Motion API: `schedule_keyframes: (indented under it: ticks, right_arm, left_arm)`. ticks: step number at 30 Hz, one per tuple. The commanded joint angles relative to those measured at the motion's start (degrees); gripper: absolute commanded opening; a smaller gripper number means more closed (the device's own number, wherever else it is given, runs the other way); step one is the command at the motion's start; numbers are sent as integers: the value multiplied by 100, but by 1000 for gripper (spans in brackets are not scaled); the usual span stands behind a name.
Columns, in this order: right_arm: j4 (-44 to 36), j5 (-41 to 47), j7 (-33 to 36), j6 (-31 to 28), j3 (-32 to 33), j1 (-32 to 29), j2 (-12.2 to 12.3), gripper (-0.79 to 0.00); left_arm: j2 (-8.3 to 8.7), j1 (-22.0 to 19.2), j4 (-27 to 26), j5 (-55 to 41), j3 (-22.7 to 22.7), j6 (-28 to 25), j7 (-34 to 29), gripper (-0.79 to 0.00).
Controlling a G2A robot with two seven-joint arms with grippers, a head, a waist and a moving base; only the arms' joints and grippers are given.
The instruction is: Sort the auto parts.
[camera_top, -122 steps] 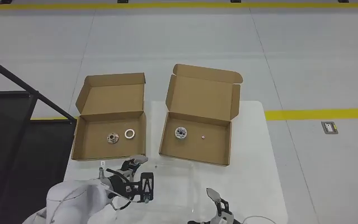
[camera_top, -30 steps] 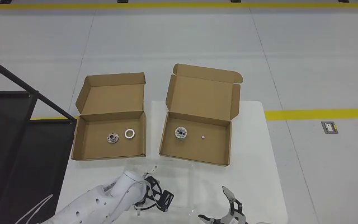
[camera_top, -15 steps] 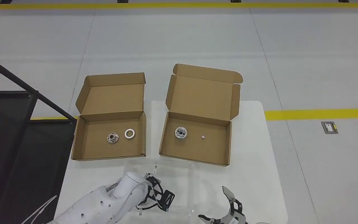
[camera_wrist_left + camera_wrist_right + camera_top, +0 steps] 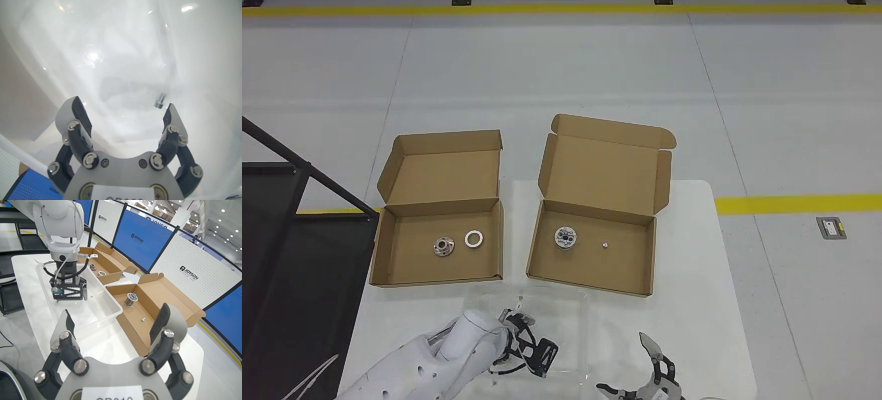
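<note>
Ready to grab 1 bolt point(image 4: 160, 101) on the tray point(image 4: 111, 299) floor, just beside a finger point(image 4: 166, 118) of the left gripper point(image 4: 122, 102), spread wide and empty. Next: centre over the bolt, then pinch

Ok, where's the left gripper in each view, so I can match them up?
Top view: left gripper low in the picture, left of centre, over the bin.
Left wrist view: its own gripper, open over the bin floor, a bolt by one fingertip.
Right wrist view: farther off, down in the bin.
Shared landmark: the clear bin.
</note>
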Motion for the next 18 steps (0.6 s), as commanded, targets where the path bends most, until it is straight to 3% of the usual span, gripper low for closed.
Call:
schedule_keyframes:
  ticks: [1, 8, 18]
  right_arm:
    - [0, 0, 0, 0, 0, 0, 0, 0]
    - [0, 0, 0, 0, 0, 0, 0, 0]
    - [0, 0, 0, 0, 0, 0, 0, 0]
  left_arm:
    - [5, 22, -6, 139, -8, -87, 77, 0]
    - [-28, 90, 45, 372, -53, -205, 217, 0]
    - [-145, 138, 176, 515, -113, -247, 343, -105]
